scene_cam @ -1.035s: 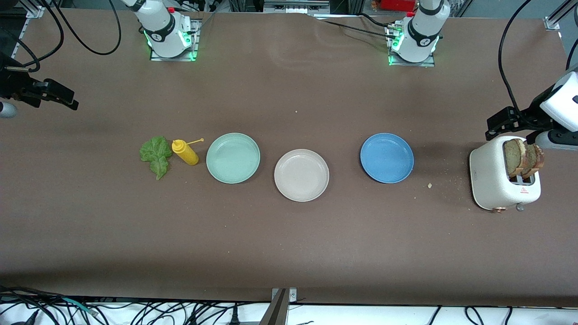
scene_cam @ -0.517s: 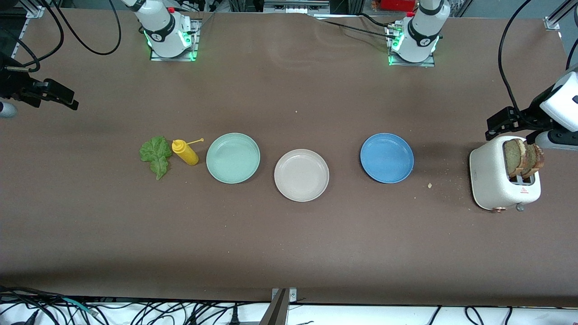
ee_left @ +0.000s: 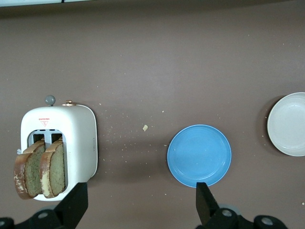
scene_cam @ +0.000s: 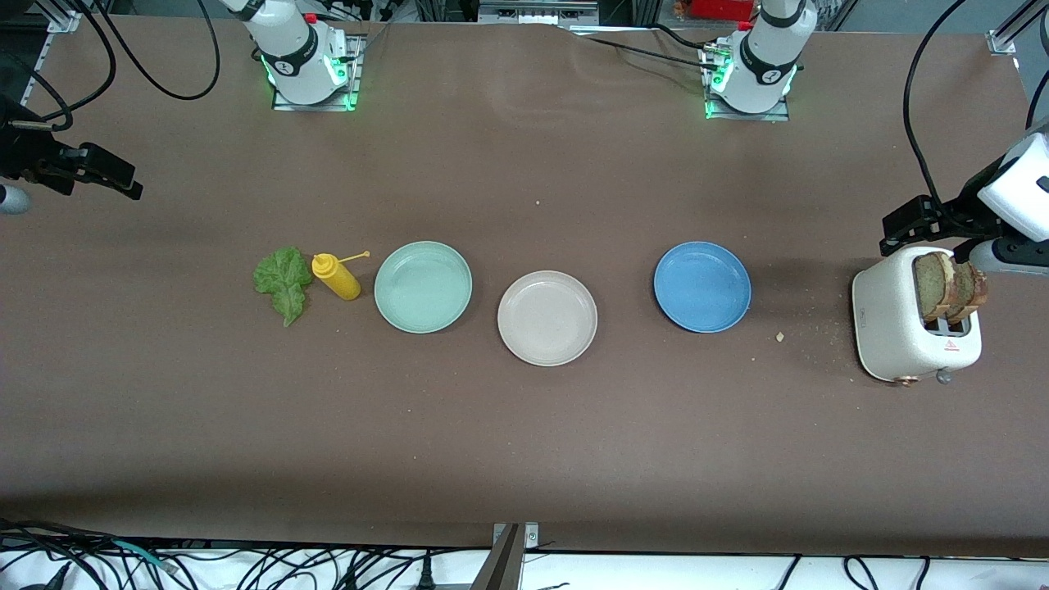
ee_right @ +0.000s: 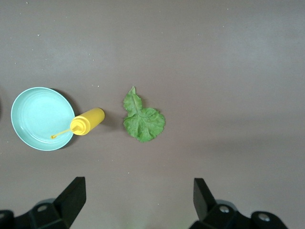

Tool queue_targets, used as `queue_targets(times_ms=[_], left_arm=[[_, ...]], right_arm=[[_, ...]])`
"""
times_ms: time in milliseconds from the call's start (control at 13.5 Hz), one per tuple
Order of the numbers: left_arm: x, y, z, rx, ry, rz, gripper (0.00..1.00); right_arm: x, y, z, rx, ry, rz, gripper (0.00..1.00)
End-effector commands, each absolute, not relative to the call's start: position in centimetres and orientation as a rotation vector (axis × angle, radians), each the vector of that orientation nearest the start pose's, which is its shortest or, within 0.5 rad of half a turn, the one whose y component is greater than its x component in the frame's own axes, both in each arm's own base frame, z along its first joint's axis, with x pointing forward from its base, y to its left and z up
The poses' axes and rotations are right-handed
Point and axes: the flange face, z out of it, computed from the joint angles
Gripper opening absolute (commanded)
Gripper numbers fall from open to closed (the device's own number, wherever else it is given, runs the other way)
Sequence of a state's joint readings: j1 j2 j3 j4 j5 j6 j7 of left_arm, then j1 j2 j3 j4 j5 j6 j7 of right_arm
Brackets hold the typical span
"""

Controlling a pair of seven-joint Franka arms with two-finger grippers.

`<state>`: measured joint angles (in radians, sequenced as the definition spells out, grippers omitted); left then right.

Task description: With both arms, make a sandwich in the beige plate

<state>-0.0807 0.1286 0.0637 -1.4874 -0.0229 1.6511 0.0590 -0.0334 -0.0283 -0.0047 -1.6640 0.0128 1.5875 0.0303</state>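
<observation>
Front view: a wide brown table with a matte, faintly speckled top fills nearly the whole picture, with the two arm bases bolted along its upper edge, green lights glowing at each. Black cables tangle on a white strip along the lower edge. In a row across the middle lie a lettuce leaf, a yellow squeeze bottle on its side just beside it, a mint-green plate, the beige plate slightly nearer the camera, and a blue plate. Crumbs are scattered between the blue plate and a white toaster at the left arm's end, where two bread slices stand up out of the slots. The left gripper hangs above the table by the toaster, fingers wide apart and holding nothing. The right gripper hangs high at the right arm's end, fingers likewise spread and empty, the leaf and bottle on the table below it.
</observation>
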Motion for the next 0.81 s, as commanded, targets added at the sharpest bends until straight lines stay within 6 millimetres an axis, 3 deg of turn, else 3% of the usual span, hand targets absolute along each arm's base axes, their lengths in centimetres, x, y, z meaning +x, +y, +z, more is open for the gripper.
queue_targets(times_ms=[0,739], left_arm=[[60.78,-1.41,59.94,-3.173,0.145,-0.093,1.00],[60.85,-1.27,59.87,-3.166,0.143,-0.095,1.00]], right_arm=[[53.65,-1.80,60.11,-3.129,0.109,0.077,1.00],[53.47,-1.72,59.91,-3.130,0.113,0.103,1.00]])
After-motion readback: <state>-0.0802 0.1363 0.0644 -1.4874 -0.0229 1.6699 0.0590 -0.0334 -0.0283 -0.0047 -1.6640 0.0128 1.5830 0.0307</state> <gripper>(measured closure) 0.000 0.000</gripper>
